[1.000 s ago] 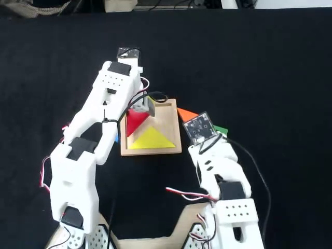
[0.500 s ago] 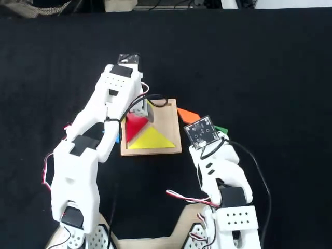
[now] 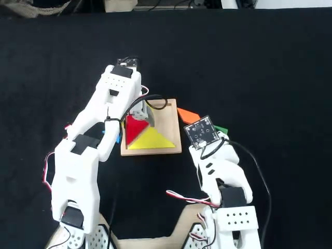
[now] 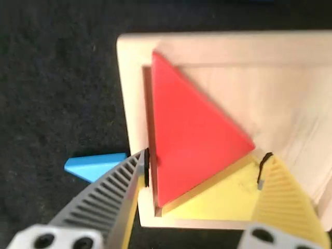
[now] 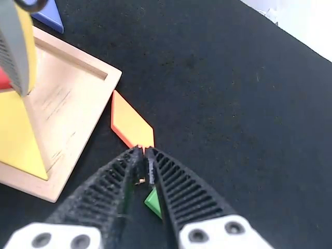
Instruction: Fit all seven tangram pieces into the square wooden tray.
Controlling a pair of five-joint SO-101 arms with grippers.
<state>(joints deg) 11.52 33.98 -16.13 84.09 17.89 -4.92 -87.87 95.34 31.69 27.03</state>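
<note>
The square wooden tray (image 3: 167, 115) holds a red triangle (image 3: 134, 127) and a yellow triangle (image 3: 151, 139). My left gripper (image 3: 141, 111) hovers over the tray's left part. In the left wrist view it (image 4: 202, 171) is open, its fingertips on either side of the red triangle (image 4: 192, 135), which lies tilted beside the yellow triangle (image 4: 207, 205). A blue piece (image 4: 96, 166) lies just outside the tray rim (image 4: 127, 78). My right gripper (image 5: 141, 154) is shut with nothing in it, over the cloth between the orange parallelogram (image 5: 132, 127) and a green piece (image 5: 153, 201).
Black cloth covers the table. The orange piece (image 3: 188, 114) and the green piece (image 3: 222, 129) lie right of the tray. Another blue piece (image 5: 49, 13) lies beyond the tray's far corner. The right part of the tray (image 5: 62, 98) is bare wood.
My left gripper has shifted a little toward the tray's near side over the red triangle. The right arm drew back slightly a second ago and has held still since.
</note>
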